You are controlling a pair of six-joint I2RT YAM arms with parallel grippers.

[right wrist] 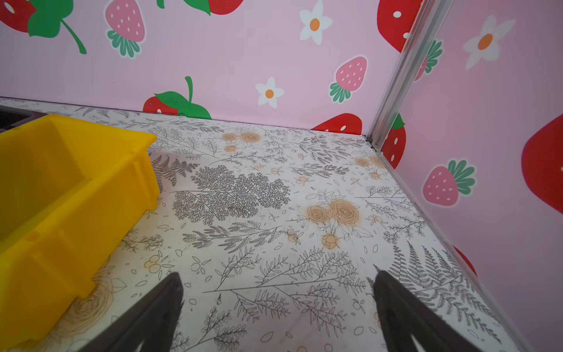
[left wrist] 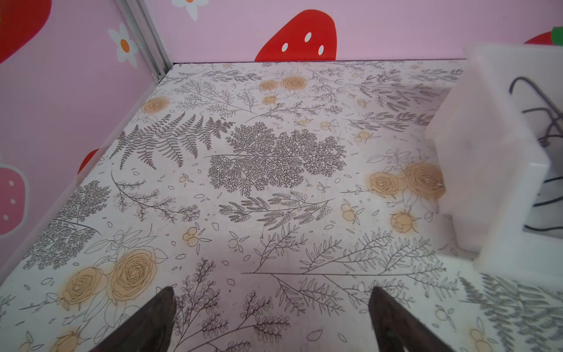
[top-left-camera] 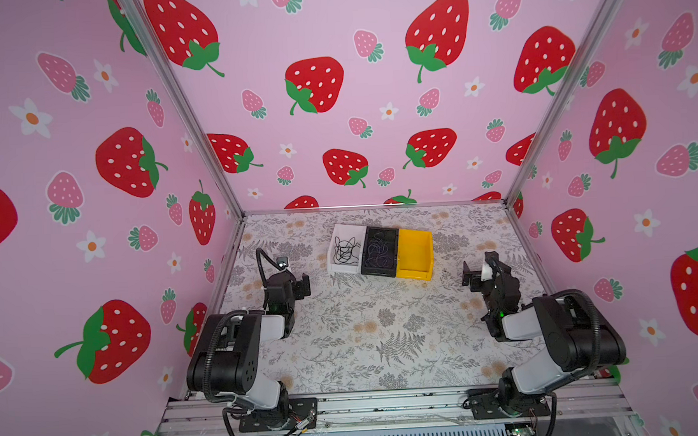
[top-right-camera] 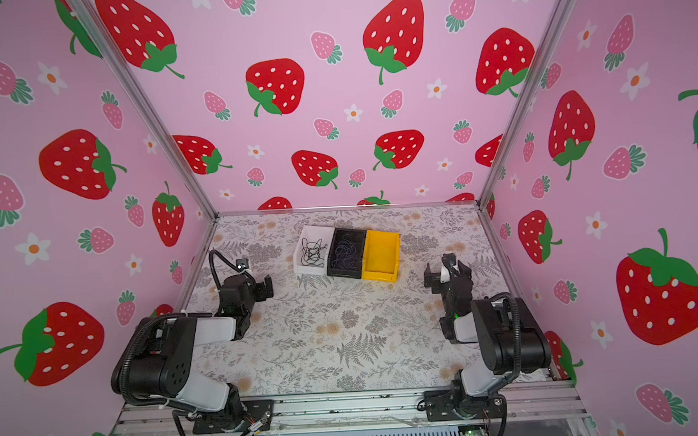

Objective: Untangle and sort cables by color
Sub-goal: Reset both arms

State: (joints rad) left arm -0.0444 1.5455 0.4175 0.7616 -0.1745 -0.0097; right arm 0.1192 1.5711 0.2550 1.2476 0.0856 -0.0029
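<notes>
While both arms sit low at either side of the counter (top-left-camera: pixel 365 339), left jaws and right jaws are each spread wide and released. The wrist views show only floral counter print between the left fingers (left wrist: pixel 146 326) and between the right fingers (right wrist: pixel 152 320).

Three bins stand in a touching row, ahead of and between the two sets of jaws.
- White bin (top-left-camera: pixel 341 228): end nearest the left jaws, apart from them. It holds the black cables (top-left-camera: pixel 345 249), a loose tangle of loops.
- Black bin (top-left-camera: pixel 379 271): middle of the row. It holds the purple-blue cables (top-left-camera: pixel 379 252), looped; single strands are hard to separate against the dark floor.
- Yellow bin (top-left-camera: pixel 415 248): end nearest the right jaws, apart from them.

Left wrist view: white bin wall (left wrist: pixel 487 152) with black cable strands (left wrist: pixel 542 112), off to one side of the jaws. Right wrist view: yellow bin (right wrist: pixel 76 183) beside the jaws.
</notes>
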